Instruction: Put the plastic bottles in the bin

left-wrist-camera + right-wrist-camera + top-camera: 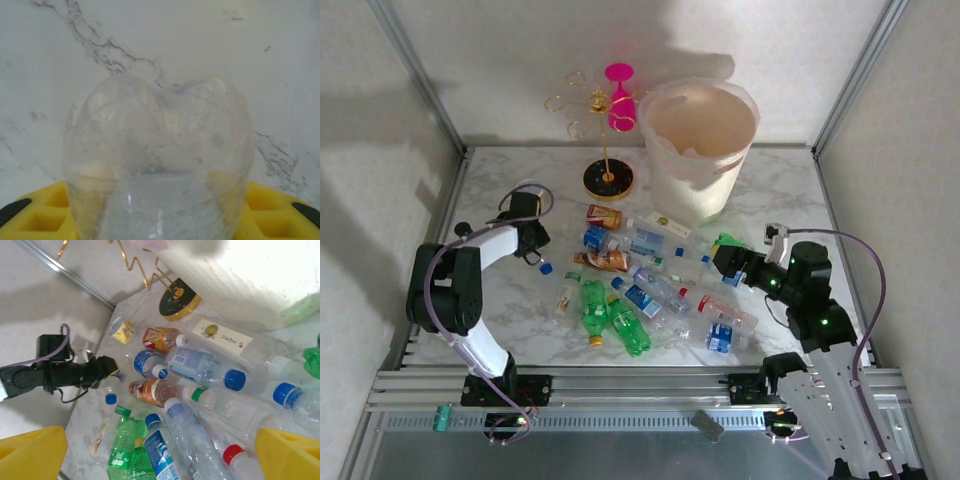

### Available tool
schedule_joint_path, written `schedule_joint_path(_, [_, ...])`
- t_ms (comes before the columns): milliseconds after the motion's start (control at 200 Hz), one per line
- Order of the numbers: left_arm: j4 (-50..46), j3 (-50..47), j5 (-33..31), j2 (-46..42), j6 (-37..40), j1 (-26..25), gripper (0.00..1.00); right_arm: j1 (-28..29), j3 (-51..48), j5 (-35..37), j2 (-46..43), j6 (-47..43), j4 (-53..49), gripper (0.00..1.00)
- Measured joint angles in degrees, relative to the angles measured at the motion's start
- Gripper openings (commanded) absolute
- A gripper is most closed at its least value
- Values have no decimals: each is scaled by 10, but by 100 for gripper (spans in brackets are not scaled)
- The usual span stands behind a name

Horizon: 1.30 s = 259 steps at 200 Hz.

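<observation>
Bottles (645, 275) lie in a loose heap mid-table on the marble table (780, 200), between the two arms. All are on their sides, many touching or overlapping. Two green bottles (610, 318) sit side by side at the near-left edge of the heap. A brown-labelled bottle (607, 260) is on the left flank and a red-labelled bottle (728, 312) on the near right. Bin (698, 185) stands upright at the far side of the table, right of centre, just beyond the heap. Left gripper (534, 250) is low at the left edge of the heap, clenched on a clear bottle (160, 150). The wrist view shows its lobed base jutting past the yellow fingers (45, 212), which press against it on either side. Right gripper (727, 262) hangs over the right side of the heap, jaws spread wide, holding nothing. Its wrist view looks down on blue- and red-capped bottles. Gold wire stand (607, 180) with a pink glass (619, 95) is just left of the bin. A yellow cup (122, 331) lies at the far left of the heap, near the stand's base.
</observation>
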Motion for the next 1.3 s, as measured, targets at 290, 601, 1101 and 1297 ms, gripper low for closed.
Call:
schedule_joint_path(290, [-7, 0, 37, -216, -24, -23, 45, 36, 31, -36, 18, -29, 5, 81])
schedule_joint_path(601, [114, -50, 167, -445, 8, -225, 48, 302, 107, 78, 151, -7, 41, 92])
schedule_joint_path(1101, [151, -58, 137, -540, 76, -363, 45, 381, 205, 83, 236, -17, 187, 85])
schedule_joint_path(1297, [261, -107, 136, -576, 10, -363, 45, 395, 159, 15, 261, -22, 240, 77])
